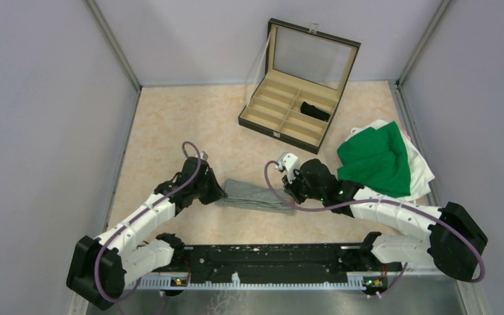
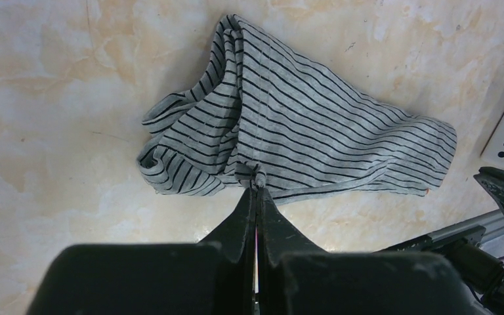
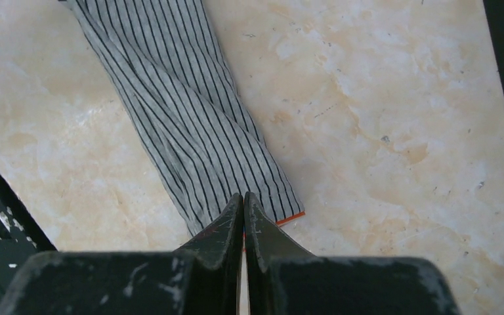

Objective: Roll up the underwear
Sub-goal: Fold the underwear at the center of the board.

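A grey underwear with thin black stripes (image 1: 256, 195) lies stretched flat on the table between my two grippers. In the left wrist view its left end (image 2: 302, 131) is bunched, and my left gripper (image 2: 257, 187) is shut on a small pinch of that fabric. My right gripper (image 3: 243, 197) is shut on the other end (image 3: 190, 118), at the orange-edged hem. From above, the left gripper (image 1: 218, 191) and the right gripper (image 1: 293, 191) sit at opposite ends of the garment. A black underwear (image 1: 315, 110) lies rolled in a compartment of the open case (image 1: 266, 120).
The compartmented case stands at the back with its lid up. A pile of green and white clothes (image 1: 380, 161) lies at the right, close to my right arm. A black rail (image 1: 269, 259) runs along the near edge. Grey walls enclose the table.
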Controlling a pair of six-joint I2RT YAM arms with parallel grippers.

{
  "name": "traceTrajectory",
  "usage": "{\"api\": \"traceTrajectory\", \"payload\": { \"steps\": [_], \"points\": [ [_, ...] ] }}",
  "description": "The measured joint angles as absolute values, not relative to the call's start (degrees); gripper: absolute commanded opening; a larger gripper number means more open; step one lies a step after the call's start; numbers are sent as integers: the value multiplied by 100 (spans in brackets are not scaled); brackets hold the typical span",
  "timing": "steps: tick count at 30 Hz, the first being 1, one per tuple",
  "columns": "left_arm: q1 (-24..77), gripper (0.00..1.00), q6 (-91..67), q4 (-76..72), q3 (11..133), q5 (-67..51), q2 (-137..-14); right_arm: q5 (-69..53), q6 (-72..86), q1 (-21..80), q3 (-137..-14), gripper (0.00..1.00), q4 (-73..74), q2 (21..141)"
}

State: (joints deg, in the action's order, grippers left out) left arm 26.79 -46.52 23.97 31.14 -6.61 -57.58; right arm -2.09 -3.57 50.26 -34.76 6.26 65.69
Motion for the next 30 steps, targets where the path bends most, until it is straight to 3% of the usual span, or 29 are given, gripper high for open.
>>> {"api": "traceTrajectory", "payload": {
  "steps": [30],
  "points": [
    [2679,0,-4637,1962,2421,-707,-5826,36,790,5026,-3284,0,561,7282]
  ]
}}
